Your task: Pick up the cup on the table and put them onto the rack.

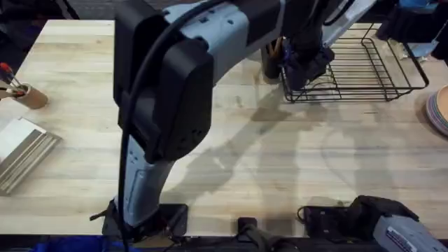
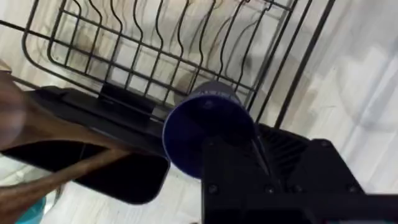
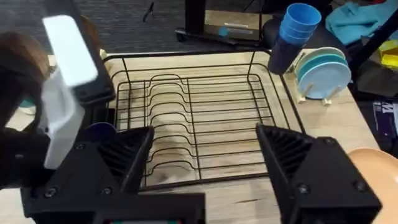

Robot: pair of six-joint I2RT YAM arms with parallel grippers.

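Left end effector (image 2: pixel 249 168), cup (image 2: pixel 208 134), seemingly beside rack (image 2: pixel 186 56).

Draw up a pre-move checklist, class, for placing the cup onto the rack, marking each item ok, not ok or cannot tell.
1. Cup held in the left gripper: ok, it sits against the fingers.
2. Cup fully over the rack: cannot tell; it is at the rack's end wire.
3. Rack slots free of dishes: ok.
4. Right gripper out of the way: ok, open and facing the rack from outside it.
5. Room beside the utensil holder: not ok, it stands close to the left gripper.
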